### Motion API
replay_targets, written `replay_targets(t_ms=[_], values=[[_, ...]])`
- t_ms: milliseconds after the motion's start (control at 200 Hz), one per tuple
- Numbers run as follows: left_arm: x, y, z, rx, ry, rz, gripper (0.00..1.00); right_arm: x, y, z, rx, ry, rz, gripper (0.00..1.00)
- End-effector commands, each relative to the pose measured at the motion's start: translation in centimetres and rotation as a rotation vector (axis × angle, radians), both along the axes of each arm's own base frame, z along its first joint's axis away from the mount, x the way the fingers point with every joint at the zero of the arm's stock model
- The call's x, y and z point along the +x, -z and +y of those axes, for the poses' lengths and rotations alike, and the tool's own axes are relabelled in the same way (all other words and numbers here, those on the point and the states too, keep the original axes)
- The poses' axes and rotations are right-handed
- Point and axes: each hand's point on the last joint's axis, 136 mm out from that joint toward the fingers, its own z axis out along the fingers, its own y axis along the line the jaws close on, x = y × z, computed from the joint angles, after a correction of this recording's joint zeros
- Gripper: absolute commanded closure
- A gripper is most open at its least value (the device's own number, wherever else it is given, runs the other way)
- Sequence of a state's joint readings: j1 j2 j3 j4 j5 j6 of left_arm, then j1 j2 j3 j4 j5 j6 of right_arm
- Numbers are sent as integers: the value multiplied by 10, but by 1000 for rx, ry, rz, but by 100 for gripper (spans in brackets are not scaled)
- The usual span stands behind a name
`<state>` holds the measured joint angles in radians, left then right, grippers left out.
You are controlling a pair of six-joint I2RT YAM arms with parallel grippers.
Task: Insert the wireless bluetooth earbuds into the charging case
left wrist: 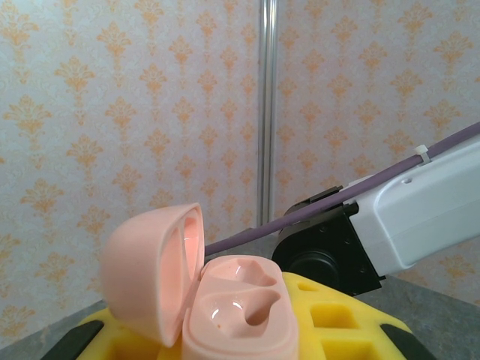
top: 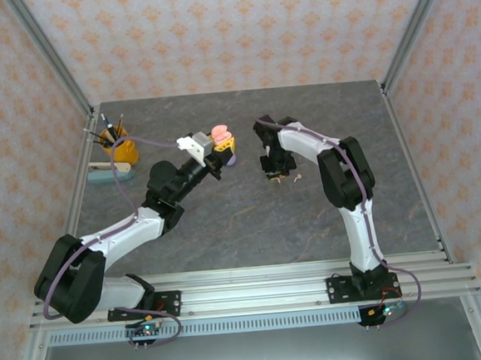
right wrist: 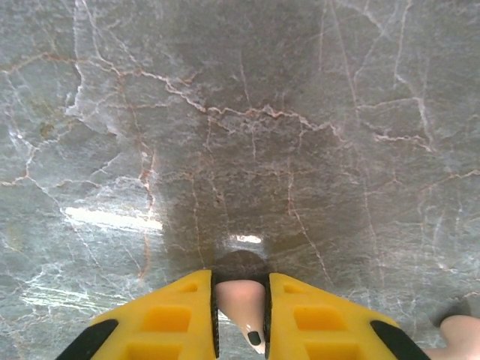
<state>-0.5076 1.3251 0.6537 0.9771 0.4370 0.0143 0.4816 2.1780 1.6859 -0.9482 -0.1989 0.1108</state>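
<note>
A salmon-pink earbud (right wrist: 240, 304) is pinched between the yellow fingers (right wrist: 172, 319) of the right gripper (right wrist: 241, 279), just above the grey marble table (right wrist: 240, 112) and a little right of its middle. A second pink earbud (right wrist: 461, 334) lies on the marble just beside that gripper. Left of the middle, the left gripper (top: 213, 153) is clamped on the pink charging case (left wrist: 232, 315), which is raised off the table. Its lid (left wrist: 146, 277) is swung open and both wells are empty. The case's lower end shows by that gripper's tip. A yellow pen cup (top: 121, 148) stands near the far-left corner.
</note>
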Motion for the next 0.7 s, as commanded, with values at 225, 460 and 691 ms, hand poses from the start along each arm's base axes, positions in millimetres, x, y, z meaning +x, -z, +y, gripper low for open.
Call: replay_targets(t_ms=[225, 460, 691], values=[[1, -21, 3, -34, -3, -42, 100, -19, -7, -9, -15, 20, 24, 85], [1, -22, 3, -28, -3, -44, 100, -12, -36, -3, 50, 61, -65, 86], [1, -22, 1, -22, 4, -42, 100, -4, -86, 2, 137, 95, -193, 86]])
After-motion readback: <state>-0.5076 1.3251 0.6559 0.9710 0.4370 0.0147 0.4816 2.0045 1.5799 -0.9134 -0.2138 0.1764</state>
